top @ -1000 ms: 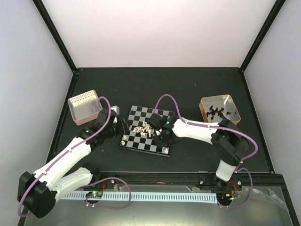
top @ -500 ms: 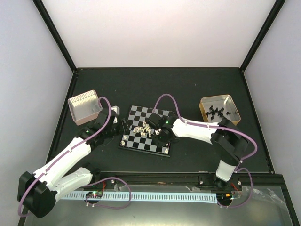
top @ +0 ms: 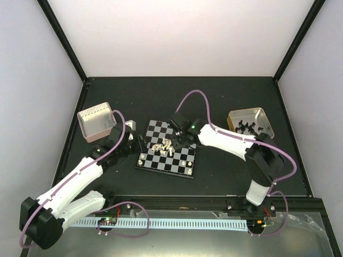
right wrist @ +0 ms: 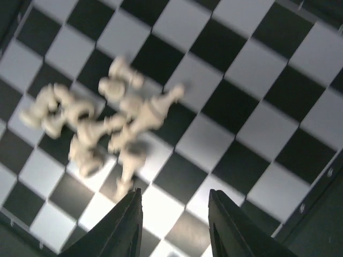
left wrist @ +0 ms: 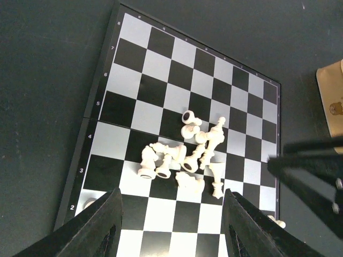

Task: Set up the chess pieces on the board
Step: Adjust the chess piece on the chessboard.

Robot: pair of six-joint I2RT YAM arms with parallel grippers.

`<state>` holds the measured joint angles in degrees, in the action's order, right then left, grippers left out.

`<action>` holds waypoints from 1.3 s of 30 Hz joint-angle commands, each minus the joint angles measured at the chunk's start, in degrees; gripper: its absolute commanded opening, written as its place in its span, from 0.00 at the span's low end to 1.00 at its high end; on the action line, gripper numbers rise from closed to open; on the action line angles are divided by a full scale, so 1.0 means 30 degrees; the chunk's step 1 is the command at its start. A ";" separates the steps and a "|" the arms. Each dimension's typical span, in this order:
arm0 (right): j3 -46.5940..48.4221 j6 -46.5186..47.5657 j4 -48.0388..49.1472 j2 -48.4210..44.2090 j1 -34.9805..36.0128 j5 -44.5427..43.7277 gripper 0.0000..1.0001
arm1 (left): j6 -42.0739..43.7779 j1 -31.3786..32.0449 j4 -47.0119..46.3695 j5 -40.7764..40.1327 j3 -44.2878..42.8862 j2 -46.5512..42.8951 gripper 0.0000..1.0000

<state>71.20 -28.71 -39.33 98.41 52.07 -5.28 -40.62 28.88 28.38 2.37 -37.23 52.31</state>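
Observation:
The board lies at the table's middle. Several cream-white chess pieces lie toppled in a heap near its centre. A few others stand along its near edge. My left gripper is open and empty at the board's left edge. In the left wrist view it hangs over the board, just short of the heap. My right gripper is open and empty just right of the heap. The right wrist view is blurred and shows it over bare squares beside the heap.
A pinkish tin stands at the back left, close to my left arm. A tan tin with black pieces stands at the right. My right gripper's fingers reach into the left wrist view, where a tan tin shows at the edge.
My right gripper has moved from the board's near right part towards its far side, beside the heap. My left gripper has barely moved.

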 commanded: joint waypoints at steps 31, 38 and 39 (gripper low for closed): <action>0.4147 0.1456 -0.0627 0.5581 -0.1745 0.0221 0.35 | 0.0562 -0.0139 -0.0411 -0.0005 -0.0099 -0.0203 0.53; 0.2797 0.1358 -0.0201 0.4670 -0.1990 0.2388 0.37 | 0.0474 -0.0136 -0.0346 0.0011 -0.0041 -0.0219 0.53; 0.2592 0.1071 0.0042 0.4514 -0.2081 0.2519 0.38 | 0.0448 -0.0150 -0.0363 0.0049 -0.0040 -0.0216 0.53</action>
<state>81.34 -24.36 -40.51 114.50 46.61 -1.56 -39.18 28.88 27.44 2.39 -37.23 52.12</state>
